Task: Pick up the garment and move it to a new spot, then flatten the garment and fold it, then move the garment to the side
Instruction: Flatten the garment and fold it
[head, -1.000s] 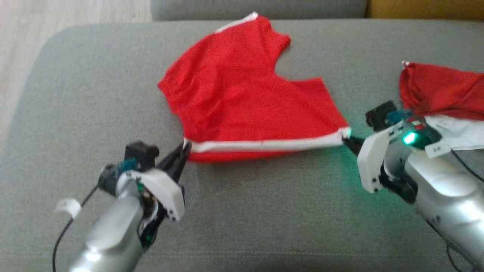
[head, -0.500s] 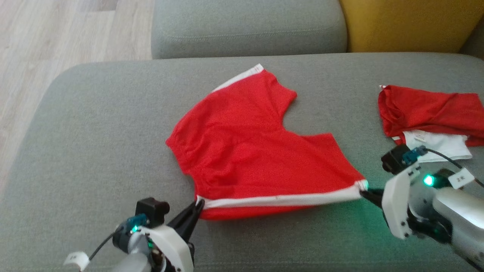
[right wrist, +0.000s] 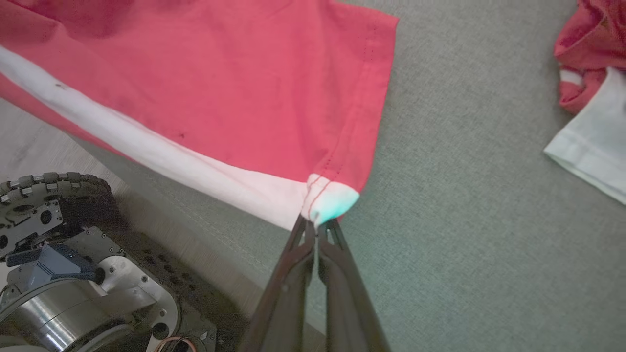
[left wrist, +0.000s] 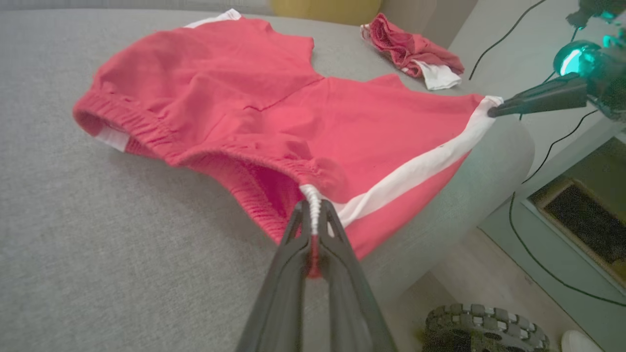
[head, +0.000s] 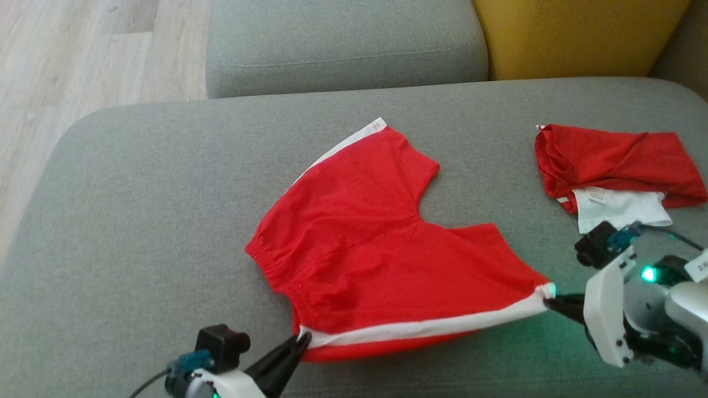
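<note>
Garment (head: 387,249) in head view lies spread on the grey sofa seat (head: 138,221); we judge it light, limp cloth. Left wrist view: left gripper (left wrist: 311,210) is clamped on its waistband corner. Right wrist view: right gripper (right wrist: 317,222) pinches its hem corner, seemingly by little cloth, so corners suit as holds.

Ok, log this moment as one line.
left gripper: shut on red shorts, waistband end | right gripper: shut on hem corner | white stripe taut between
</note>
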Robot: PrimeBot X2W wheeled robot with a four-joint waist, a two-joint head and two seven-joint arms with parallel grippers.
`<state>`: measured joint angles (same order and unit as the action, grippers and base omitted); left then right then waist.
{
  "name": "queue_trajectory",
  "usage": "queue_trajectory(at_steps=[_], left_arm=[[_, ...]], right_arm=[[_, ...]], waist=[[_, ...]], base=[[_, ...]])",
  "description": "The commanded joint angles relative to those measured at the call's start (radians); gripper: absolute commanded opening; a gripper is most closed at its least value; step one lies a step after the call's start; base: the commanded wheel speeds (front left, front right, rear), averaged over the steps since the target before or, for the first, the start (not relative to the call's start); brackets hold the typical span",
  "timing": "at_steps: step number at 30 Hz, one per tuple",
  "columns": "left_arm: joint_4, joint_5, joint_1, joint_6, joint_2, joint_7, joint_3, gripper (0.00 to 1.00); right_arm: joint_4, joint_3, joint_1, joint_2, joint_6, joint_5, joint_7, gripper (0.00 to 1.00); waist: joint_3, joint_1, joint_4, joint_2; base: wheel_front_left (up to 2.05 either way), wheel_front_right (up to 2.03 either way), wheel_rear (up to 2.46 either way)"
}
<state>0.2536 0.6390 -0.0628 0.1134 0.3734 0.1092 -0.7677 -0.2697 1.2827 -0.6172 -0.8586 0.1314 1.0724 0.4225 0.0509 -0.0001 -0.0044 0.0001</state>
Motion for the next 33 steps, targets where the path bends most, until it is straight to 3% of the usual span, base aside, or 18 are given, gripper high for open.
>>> queue_trajectory(at_steps=[1,6,14,24,33], left_arm=[[-0.058,0.010,-0.041,-0.013,0.029,0.001,0.043,0.00],[-0.146,0.025,-0.075,-0.045,0.026,0.003,0.081,0.00],[-0.162,0.027,-0.195,-0.042,-0.017,0.000,0.101,0.00],[-0.006,0.028,-0.370,-0.010,-0.099,0.003,0.077,0.00],[0.150,0.034,-0.499,0.003,-0.174,0.037,0.068,0.00]], right_arm=[[0.017,-0.025,-0.027,-0.039,-0.001,0.004,-0.011,0.00],[0.003,-0.075,-0.094,-0.006,-0.001,0.011,-0.037,0.00],[-0.098,-0.176,-0.231,0.066,-0.001,0.018,-0.050,0.00],[-0.241,-0.195,-0.395,0.142,-0.001,-0.037,-0.016,0.00],[-0.343,-0.171,-0.500,0.198,-0.001,-0.085,-0.019,0.00]], waist=[[-0.003,0.0001,0.004,-0.0001],[-0.023,0.0001,0.038,-0.0001],[-0.108,0.0001,0.127,-0.0001],[-0.225,0.0001,0.221,-0.0001],[-0.305,0.0001,0.263,-0.0001]], base=[[0.00,0.00,0.00],[0.00,0.00,0.00],[0.00,0.00,0.00],[0.00,0.00,0.00],[0.00,0.00,0.00]])
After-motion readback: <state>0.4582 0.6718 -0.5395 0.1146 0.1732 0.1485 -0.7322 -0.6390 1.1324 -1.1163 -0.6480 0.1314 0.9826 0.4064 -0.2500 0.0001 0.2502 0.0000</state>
